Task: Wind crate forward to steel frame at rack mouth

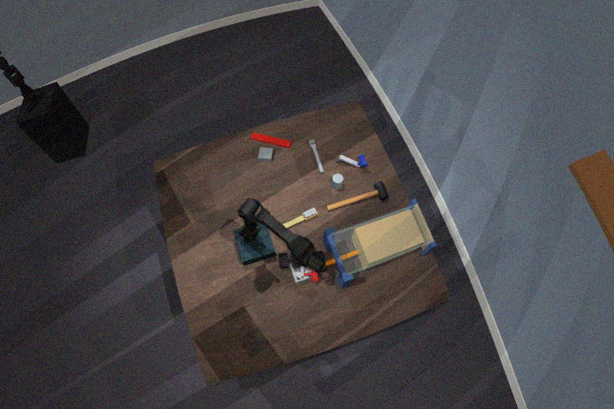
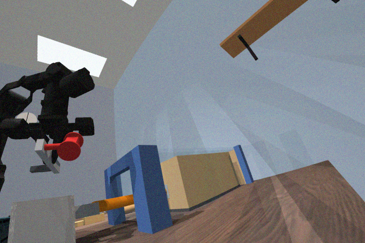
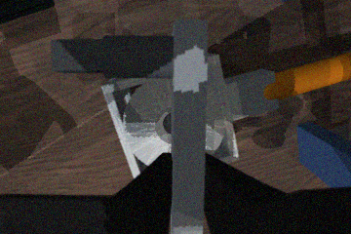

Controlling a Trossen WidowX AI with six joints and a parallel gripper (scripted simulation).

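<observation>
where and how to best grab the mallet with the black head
Grip the middle of the wooden handle, coming from straight above with the fingers across its length. The mallet lies flat, its handle long, straight and slim, while the black head is wider and blocky. Slightly toward the head probably balances better, as that end looks heavier.
</observation>
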